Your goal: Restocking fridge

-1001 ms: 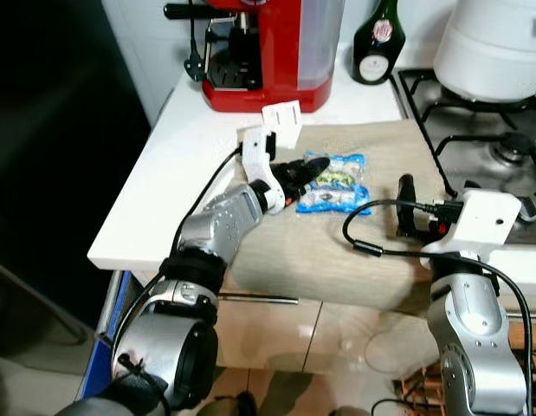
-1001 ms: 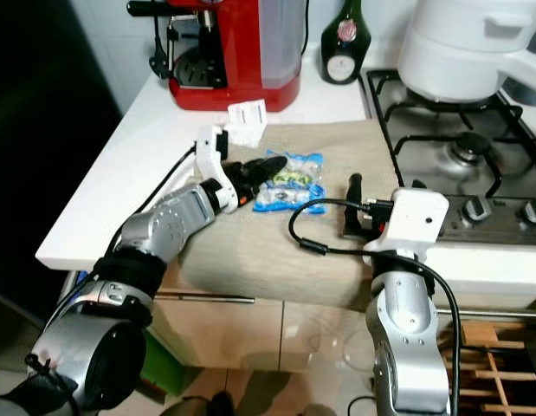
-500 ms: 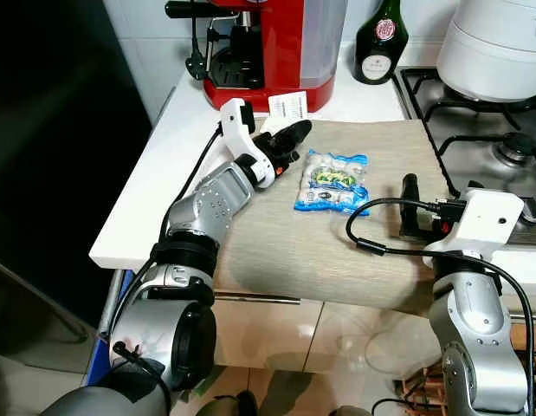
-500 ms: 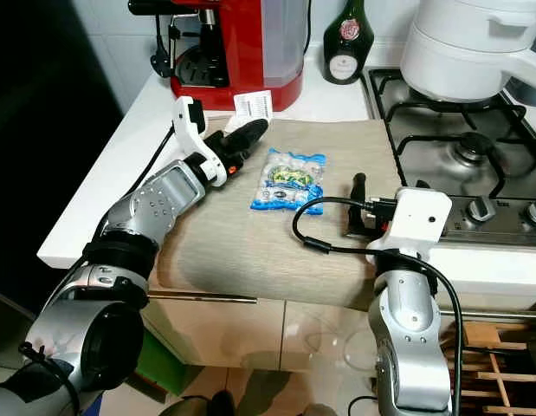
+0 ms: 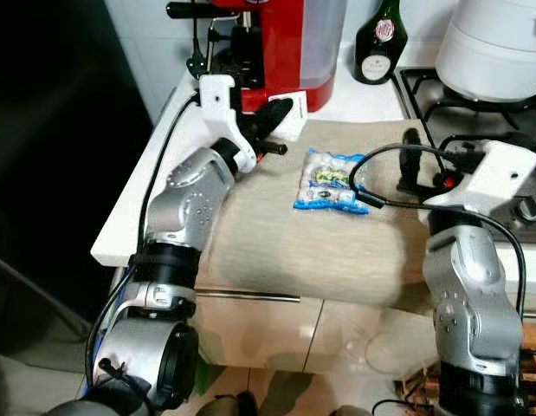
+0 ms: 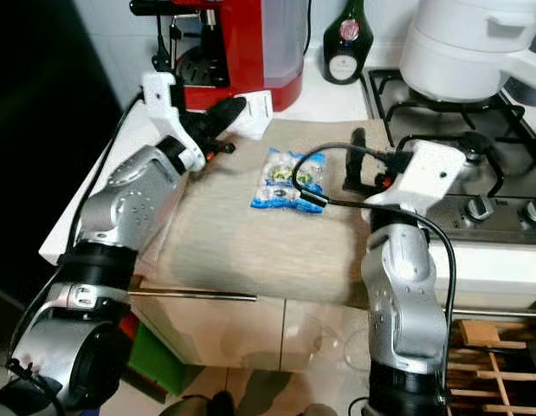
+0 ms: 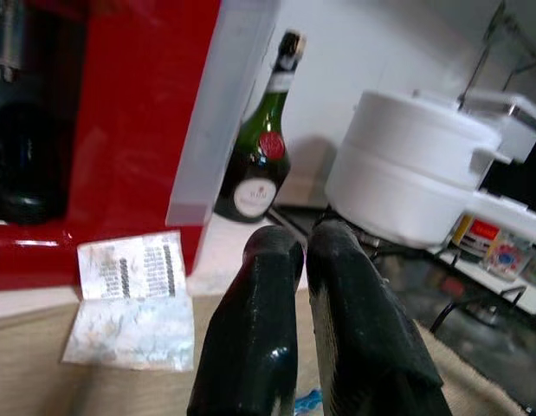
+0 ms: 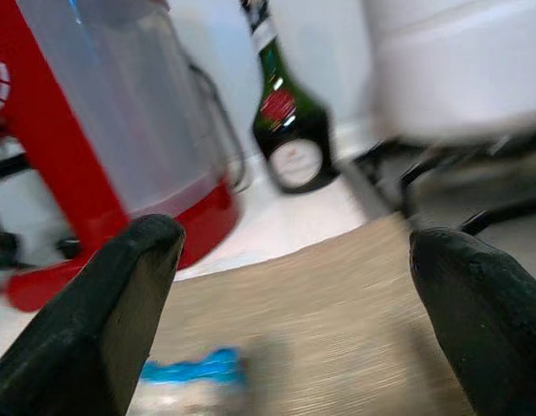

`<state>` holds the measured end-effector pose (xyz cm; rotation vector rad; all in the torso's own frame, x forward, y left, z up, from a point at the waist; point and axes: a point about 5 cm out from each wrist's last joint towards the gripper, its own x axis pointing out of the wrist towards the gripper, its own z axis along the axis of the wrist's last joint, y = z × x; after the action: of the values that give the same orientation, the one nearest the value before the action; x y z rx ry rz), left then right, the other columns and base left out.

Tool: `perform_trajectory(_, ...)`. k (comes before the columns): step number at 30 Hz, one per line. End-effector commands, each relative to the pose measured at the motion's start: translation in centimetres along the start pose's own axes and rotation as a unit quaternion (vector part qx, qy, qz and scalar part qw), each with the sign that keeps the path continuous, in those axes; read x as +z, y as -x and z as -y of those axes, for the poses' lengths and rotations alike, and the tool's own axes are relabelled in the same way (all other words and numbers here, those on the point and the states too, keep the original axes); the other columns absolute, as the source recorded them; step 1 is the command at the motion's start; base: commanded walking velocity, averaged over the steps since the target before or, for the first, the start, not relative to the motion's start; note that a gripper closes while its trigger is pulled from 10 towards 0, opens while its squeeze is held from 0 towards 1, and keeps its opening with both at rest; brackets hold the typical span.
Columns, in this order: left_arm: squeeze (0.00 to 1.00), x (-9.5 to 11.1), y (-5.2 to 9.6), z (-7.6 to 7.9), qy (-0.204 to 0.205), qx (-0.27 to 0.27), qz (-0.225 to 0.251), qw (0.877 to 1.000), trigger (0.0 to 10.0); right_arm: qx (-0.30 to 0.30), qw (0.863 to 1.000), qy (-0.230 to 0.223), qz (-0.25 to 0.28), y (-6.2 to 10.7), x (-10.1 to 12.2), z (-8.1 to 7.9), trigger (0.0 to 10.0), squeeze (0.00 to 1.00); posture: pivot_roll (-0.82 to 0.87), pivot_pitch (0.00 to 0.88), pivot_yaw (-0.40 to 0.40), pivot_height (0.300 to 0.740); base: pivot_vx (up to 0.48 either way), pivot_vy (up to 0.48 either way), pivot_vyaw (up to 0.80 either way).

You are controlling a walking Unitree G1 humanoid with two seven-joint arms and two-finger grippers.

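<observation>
A clear packet with blue edges [image 5: 330,180] lies flat on the beige cloth [image 5: 285,243] covering the counter. My left gripper [image 5: 280,108] is shut with nothing in it, raised above the cloth's far left corner, a hand's width left of the packet. In the left wrist view its fingers [image 7: 250,347] press together to the right of a paper receipt [image 7: 133,299]. My right gripper [image 8: 302,286] is open with nothing between its fingers, held just right of the packet [image 8: 194,368] by the stove's edge.
A red coffee machine [image 5: 276,43] stands at the back, with a green bottle [image 5: 377,43] beside it. The gas stove [image 5: 484,130] with a white pot [image 5: 497,43] is on the right. The counter's left edge [image 5: 129,208] drops into dark space.
My left gripper drew back from the packet, up and left toward the coffee machine. My right arm rose and came forward beside the packet. The packet stayed on the cloth.
</observation>
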<state>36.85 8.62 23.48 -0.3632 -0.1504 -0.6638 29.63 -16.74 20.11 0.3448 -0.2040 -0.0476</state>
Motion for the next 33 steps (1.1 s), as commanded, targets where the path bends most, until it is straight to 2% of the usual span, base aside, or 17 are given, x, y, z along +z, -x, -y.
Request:
perform_trajectory(1,0.0,-0.1,1.0,-0.7,0.006,0.019,-0.001,1.0,10.0,0.013,0.999,-0.043,-0.025,-0.5,-0.4,-0.4,10.0,1.0,-0.18,0.045,0.077,0.74,0.0,0.0,0.0)
perform_trajectory(6,0.0,-0.6,2.2,-0.6,0.011,0.021,-0.016,1.0,10.0,0.015,0.995,-0.067,-0.067,-0.3,-1.3,-1.0,10.0,1.0,-0.17,0.046,0.079,0.74,0.0,0.0,0.0)
perform_trajectory(9,0.0,-0.8,2.6,-0.5,0.019,0.022,-0.025,0.999,10.0,0.0,0.992,-0.054,-0.116,0.3,-3.0,-1.1,10.0,1.0,-0.16,0.048,0.083,0.74,0.0,0.0,0.0)
perform_trajectory(12,0.0,-0.8,2.6,-0.5,0.023,0.024,-0.026,0.999,10.0,-0.01,0.99,-0.051,-0.131,0.3,-3.5,-0.9,10.0,1.0,-0.16,0.048,0.084,0.74,0.0,0.0,0.0)
perform_trajectory(13,0.0,-0.6,2.6,-0.5,0.027,0.025,-0.027,0.999,10.0,-0.021,0.987,-0.055,-0.147,0.3,-3.8,-0.6,10.0,0.0,-0.16,0.047,0.085,0.74,0.0,0.0,0.0)
perform_trajectory(21,0.0,-0.4,3.0,-0.9,0.036,0.038,-0.032,0.998,10.0,-0.078,0.971,-0.107,-0.198,0.5,-5.1,0.6,10.0,0.0,-0.16,0.046,0.081,0.74,0.0,0.0,0.0)
perform_trajectory(24,0.0,-0.4,3.0,-0.9,0.038,0.038,-0.034,0.998,10.0,-0.066,0.966,-0.124,-0.215,0.5,-5.5,0.1,10.0,0.0,-0.16,0.046,0.081,0.74,0.0,0.0,0.0)
perform_trajectory(27,0.0,-1.3,3.1,-0.3,0.021,0.021,-0.06,0.998,10.0,-0.046,0.961,-0.128,-0.239,0.5,-6.1,-0.6,10.0,0.0,-0.16,0.046,0.079,0.74,0.0,0.0,0.0)
perform_trajectory(28,0.0,-1.7,3.2,0.0,0.01,0.012,-0.072,0.997,10.0,-0.041,0.959,-0.127,-0.248,0.6,-6.3,-0.8,10.0,0.0,-0.16,0.046,0.079,0.74,0.0,0.0,0.0)
perform_trajectory(29,0.0,-2.6,3.5,0.7,-0.047,-0.013,-0.103,0.993,10.0,-0.035,0.957,-0.12,-0.261,0.6,-6.6,-0.9,10.0,0.0,-0.16,0.046,0.077,0.74,0.0,0.0,0.0)
perform_trajectory(31,0.0,-3.3,3.9,1.4,-0.107,-0.041,-0.127,0.985,10.0,-0.031,0.956,-0.11,-0.27,0.8,-6.8,-0.9,10.0,0.0,-0.16,0.047,0.075,0.74,0.0,0.0,0.0)
perform_trajectory(32,0.0,-3.6,4.1,1.7,-0.13,-0.055,-0.135,0.981,10.0,-0.031,0.956,-0.105,-0.274,0.8,-6.9,-0.9,10.0,0.0,-0.16,0.047,0.075,0.74,0.0,0.0,0.0)
perform_trajectory(33,0.0,-3.6,4.1,1.7,-0.13,-0.055,-0.135,0.981,10.0,-0.031,0.956,-0.105,-0.274,0.8,-6.9,-0.9,10.0,0.0,-0.16,0.047,0.075,0.74,0.0,0.0,0.0)
